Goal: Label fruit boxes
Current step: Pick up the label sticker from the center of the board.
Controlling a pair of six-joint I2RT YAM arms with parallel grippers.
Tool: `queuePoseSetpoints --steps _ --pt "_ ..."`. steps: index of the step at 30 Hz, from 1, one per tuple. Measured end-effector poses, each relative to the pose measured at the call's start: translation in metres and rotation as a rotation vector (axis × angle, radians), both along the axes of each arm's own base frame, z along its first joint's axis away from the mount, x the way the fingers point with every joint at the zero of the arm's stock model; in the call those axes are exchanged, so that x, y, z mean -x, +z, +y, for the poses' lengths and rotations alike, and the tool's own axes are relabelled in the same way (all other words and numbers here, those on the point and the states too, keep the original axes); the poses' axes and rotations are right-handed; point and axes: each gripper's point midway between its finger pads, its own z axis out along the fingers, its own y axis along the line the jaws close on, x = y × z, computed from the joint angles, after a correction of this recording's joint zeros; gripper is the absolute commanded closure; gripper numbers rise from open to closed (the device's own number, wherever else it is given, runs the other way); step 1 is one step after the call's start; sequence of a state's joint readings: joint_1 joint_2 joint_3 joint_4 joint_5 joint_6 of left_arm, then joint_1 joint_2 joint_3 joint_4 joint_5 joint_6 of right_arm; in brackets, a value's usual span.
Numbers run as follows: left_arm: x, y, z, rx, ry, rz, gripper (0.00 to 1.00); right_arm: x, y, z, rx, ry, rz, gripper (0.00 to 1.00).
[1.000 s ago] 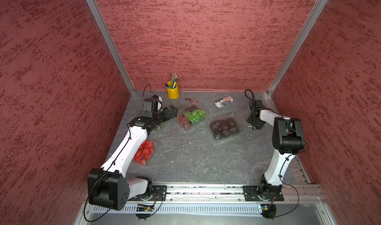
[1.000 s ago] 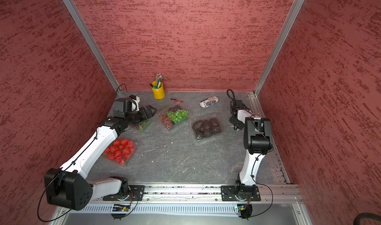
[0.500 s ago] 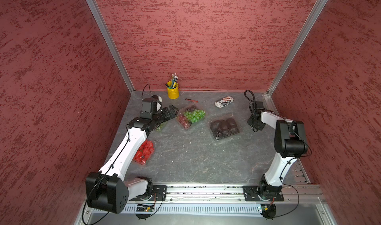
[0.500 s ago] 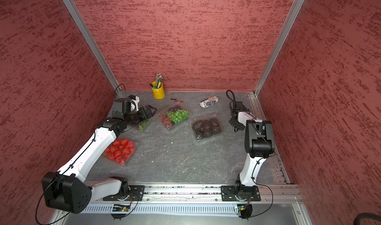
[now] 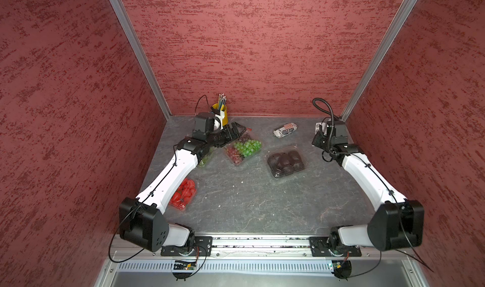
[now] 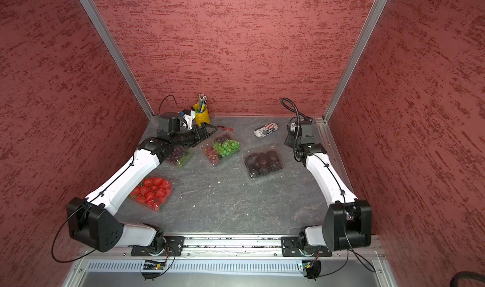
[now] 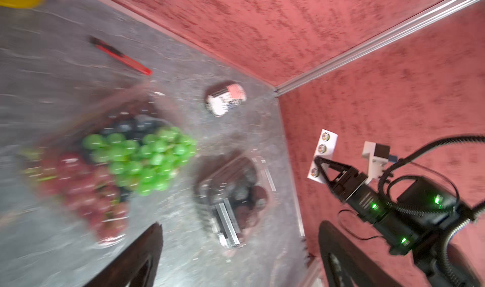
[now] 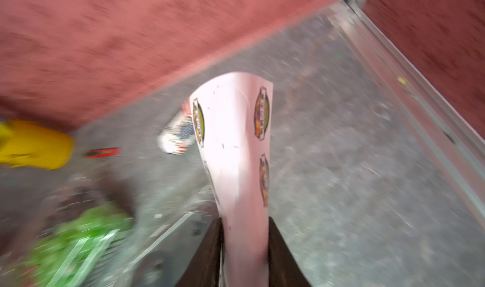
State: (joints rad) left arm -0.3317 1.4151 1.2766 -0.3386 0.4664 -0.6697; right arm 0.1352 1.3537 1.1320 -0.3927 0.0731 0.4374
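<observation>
Four fruit boxes lie on the grey table. The green-and-red grape punnet (image 5: 243,148) (image 6: 221,147) (image 7: 112,172) is at the back middle. The dark fruit in its black tray (image 5: 286,161) (image 6: 263,160) (image 7: 231,193) is to its right. The strawberries (image 5: 183,193) (image 6: 152,191) are at the front left. A dark grape punnet (image 6: 179,155) lies partly under my left forearm. My left gripper (image 5: 236,130) (image 6: 207,130) (image 7: 238,246) hangs open beside the grape punnet's back edge, empty. My right gripper (image 5: 319,133) (image 6: 290,138) (image 8: 244,235) is shut on a white sticker sheet (image 8: 233,146) (image 7: 324,151), held above the back right corner.
A yellow pencil cup (image 5: 220,112) (image 6: 201,113) stands at the back wall behind my left wrist. A red utility knife (image 6: 225,128) (image 7: 120,55) lies behind the grape punnet. A white patterned packet (image 5: 285,129) (image 6: 266,129) lies at the back. Red walls close in three sides.
My right arm's elbow has dropped toward the front while its gripper has risen at the back right corner with the sheet. My left gripper has shifted slightly along the grape punnet's back edge.
</observation>
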Motion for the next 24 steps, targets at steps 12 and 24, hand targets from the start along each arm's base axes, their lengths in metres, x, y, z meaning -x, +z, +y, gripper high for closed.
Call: queuePoseSetpoints --steps 12,24 --pt "-0.011 0.065 -0.056 0.207 -0.159 -0.137 0.28 0.029 0.085 0.171 -0.183 0.438 -0.241 0.71" --pt "-0.003 0.094 -0.067 0.272 -0.232 -0.252 0.45 0.053 0.138 0.254 -0.341 0.676 -0.338 0.71"
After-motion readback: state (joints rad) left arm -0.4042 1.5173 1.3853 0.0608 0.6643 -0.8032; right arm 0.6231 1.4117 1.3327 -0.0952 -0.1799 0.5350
